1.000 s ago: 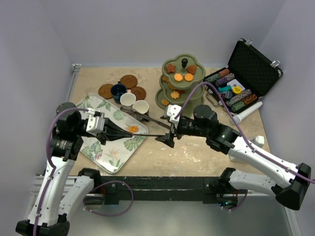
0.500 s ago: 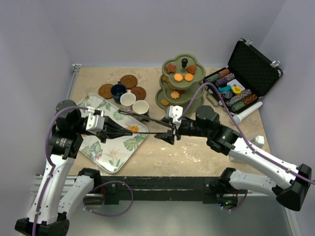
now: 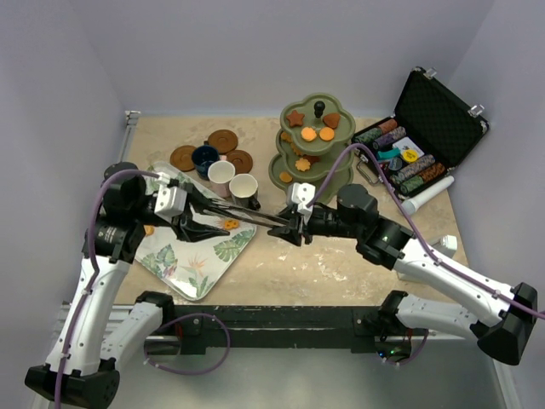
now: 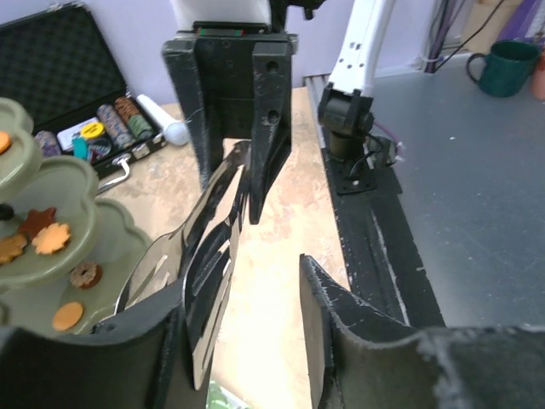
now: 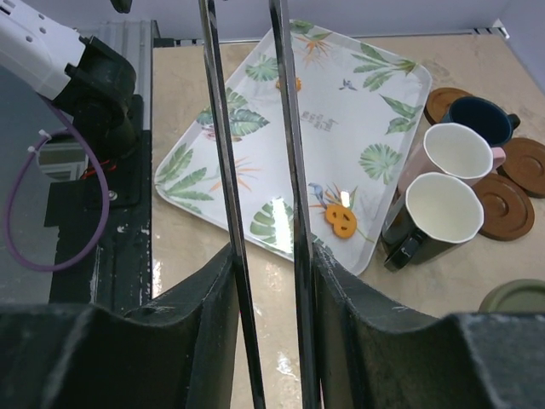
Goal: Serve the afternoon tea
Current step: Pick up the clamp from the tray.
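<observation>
Metal tongs [image 3: 247, 213] stretch between my two grippers above the tray's right edge. My right gripper [image 3: 292, 225] is closing on them: in the right wrist view both tong arms [image 5: 289, 128] run between its fingers [image 5: 272, 256]. My left gripper [image 3: 192, 218] is open; the tongs [image 4: 200, 256] lean on its left finger only. An orange biscuit [image 5: 341, 219] lies on the tray. The navy cup [image 3: 205, 157], pinkish-white cup [image 3: 221, 174] and cream cup [image 3: 243, 187] stand among three brown saucers [image 3: 223, 140]. The olive three-tier stand [image 3: 315, 145] holds several biscuits.
The leaf-patterned white tray [image 3: 192, 273] lies at the front left, under my left gripper. An open black case of poker chips [image 3: 417, 145] sits at the back right, with a white cylinder [image 3: 426, 196] in front of it.
My left gripper has opened and let go of the tongs. My right gripper is closing onto the tongs' other end.
</observation>
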You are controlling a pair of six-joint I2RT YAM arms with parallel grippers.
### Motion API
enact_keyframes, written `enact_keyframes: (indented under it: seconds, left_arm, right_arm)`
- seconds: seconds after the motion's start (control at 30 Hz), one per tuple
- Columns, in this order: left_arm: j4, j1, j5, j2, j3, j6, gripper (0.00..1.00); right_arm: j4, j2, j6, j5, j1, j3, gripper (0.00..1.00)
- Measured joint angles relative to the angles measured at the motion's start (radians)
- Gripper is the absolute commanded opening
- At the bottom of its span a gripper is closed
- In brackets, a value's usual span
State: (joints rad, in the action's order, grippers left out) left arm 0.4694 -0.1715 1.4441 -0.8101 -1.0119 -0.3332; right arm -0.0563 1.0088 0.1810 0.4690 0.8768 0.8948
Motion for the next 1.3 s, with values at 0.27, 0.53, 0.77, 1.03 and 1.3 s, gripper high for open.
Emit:
enact_keyframes:
  seconds: [0.27,0.53,0.77,1.03,1.3]
  left_arm:
    - [0.004,-0.001,-0.151,-0.021,0.0,0.001,0.56]
    - [0.011,-0.001,-0.312,-0.035,0.0,0.0,0.58]
    - [0.014,-0.001,-0.476,-0.028,-0.008,-0.002,0.6]
    - [-0.009,0.001,-0.721,0.019,-0.018,0.0,0.61]
    - [-0.11,0.001,-0.907,-0.007,-0.025,0.044,0.64]
  right_arm:
    - [0.005,-0.002,-0.029,-0.072,0.0,-0.018,0.28]
    - [0.004,-0.001,-0.053,-0.166,0.002,-0.032,0.26]
    - [0.001,0.013,-0.064,-0.24,0.002,-0.031,0.25]
    - [-0.051,0.061,-0.082,-0.379,-0.002,-0.031,0.24]
    - [-0.101,0.147,-0.085,-0.436,0.004,0.018,0.23]
